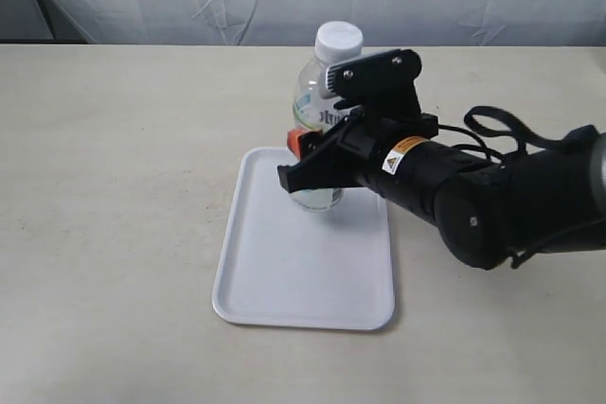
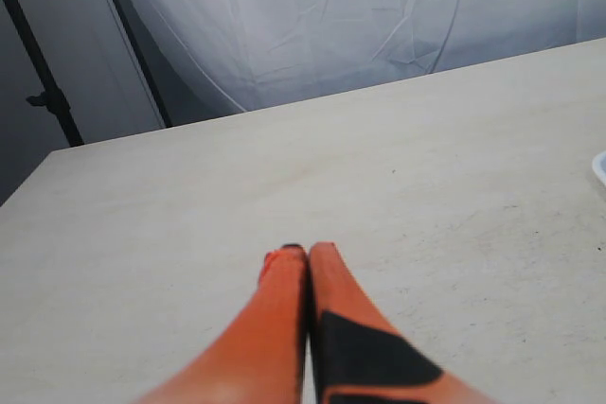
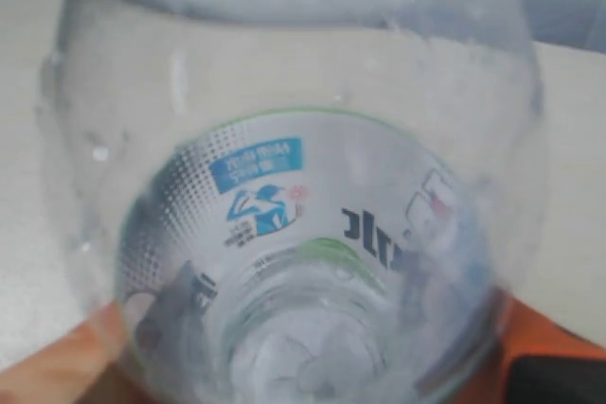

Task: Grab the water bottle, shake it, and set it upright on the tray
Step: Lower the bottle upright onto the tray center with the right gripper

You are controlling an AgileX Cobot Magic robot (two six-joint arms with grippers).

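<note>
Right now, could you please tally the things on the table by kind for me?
Clear plastic water bottle with white screw cap: 1
Flat white rectangular plastic tray: 1
Total: 2

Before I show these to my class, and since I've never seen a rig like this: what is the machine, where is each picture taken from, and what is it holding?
It is a robot with two arms. One picture comes from a camera off the arms that sees the whole table; the other two come from cameras on each wrist. On the table lies a white tray. The right end effector is closed around a clear water bottle, upright over the tray's far end; whether its base touches the tray cannot be told. The right wrist camera sees that bottle very close up. The left end effector is shut, empty, above bare table.
</note>
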